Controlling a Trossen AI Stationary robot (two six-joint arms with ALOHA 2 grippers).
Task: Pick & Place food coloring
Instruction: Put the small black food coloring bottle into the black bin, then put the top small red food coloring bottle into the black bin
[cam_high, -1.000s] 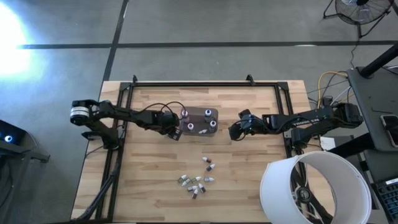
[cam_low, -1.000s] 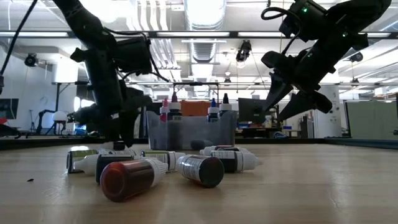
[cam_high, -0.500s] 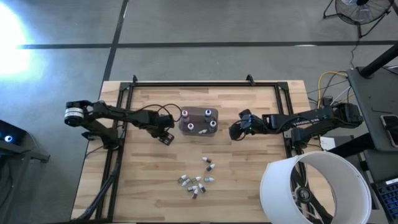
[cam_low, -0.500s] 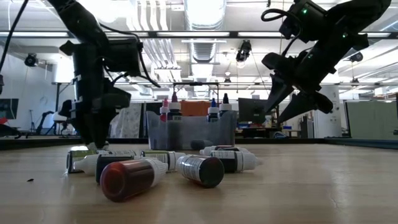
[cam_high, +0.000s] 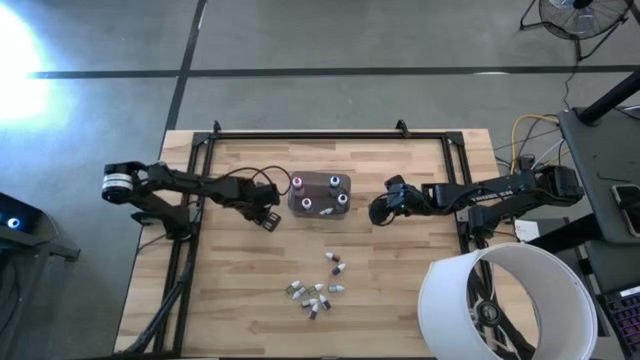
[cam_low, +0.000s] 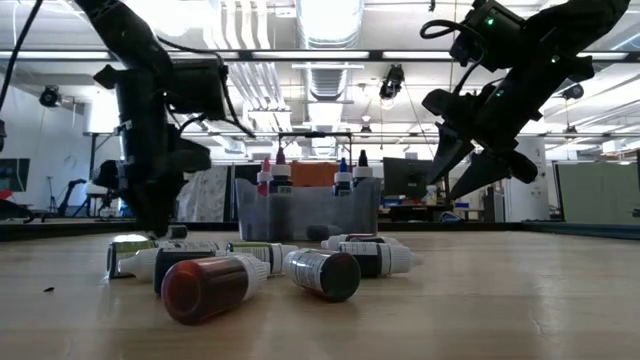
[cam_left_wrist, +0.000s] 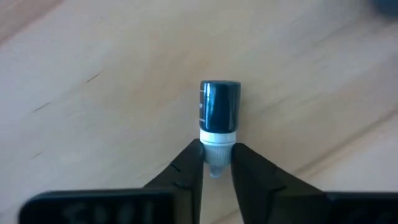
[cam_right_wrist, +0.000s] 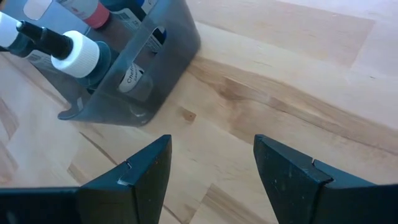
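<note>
Dark fingers of the left gripper (cam_left_wrist: 216, 163) are pinched on the white cap of one little dark-blue bottle (cam_left_wrist: 219, 107), just left of the grey tub (cam_high: 321, 194).

That bottle lies on its side on the wood table (cam_high: 400, 290), its body pointing away from the fingers, the cap squeezed between the two tips. Over on the tub's other side the right gripper (cam_right_wrist: 211, 168) hangs just beside it with its fingers spread wide, nothing between them and not touching anything. Four bottles stand upright in the tub, caps up. Near the table's front edge, well apart from the tub, is a loose cluster of small bottles (cam_high: 318, 290), roughly ten from what I can count, mostly lying down.
</note>
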